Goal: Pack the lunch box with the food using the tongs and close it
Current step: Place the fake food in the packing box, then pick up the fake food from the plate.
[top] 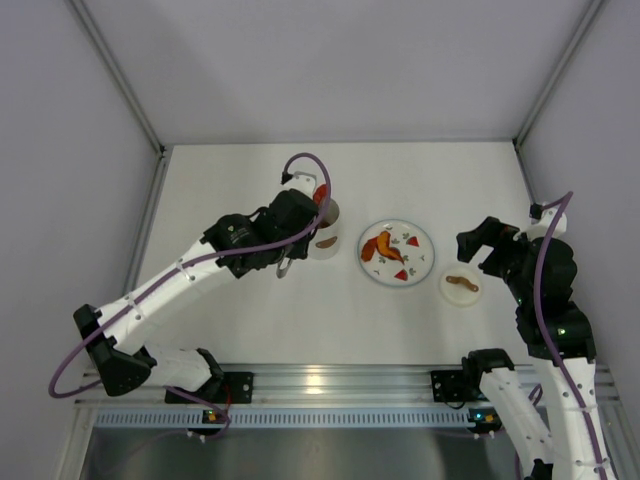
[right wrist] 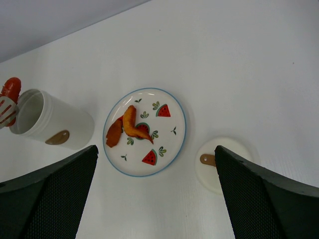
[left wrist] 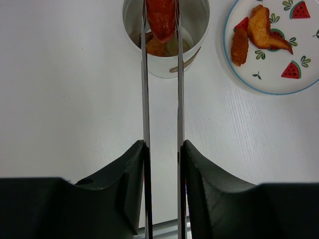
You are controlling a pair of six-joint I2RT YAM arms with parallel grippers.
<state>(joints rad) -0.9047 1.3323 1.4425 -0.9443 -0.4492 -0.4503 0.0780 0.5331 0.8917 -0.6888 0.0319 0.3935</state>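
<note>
Your left gripper [left wrist: 162, 149] clamps the tongs [left wrist: 145, 89], pinching a likely soft, slippery red food piece [left wrist: 160, 20] across its middle over the probably light lunch box [left wrist: 164, 64]; your right gripper [right wrist: 157, 196] gapes wide, empty

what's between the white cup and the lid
The watermelon-print plate, holding two orange food pieces, sits between cup and lid; right wrist view shows it.

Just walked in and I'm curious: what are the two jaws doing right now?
Left gripper: shut on the tongs, which pinch a red food piece over the lunch box.
Right gripper: open, holding nothing.
</note>
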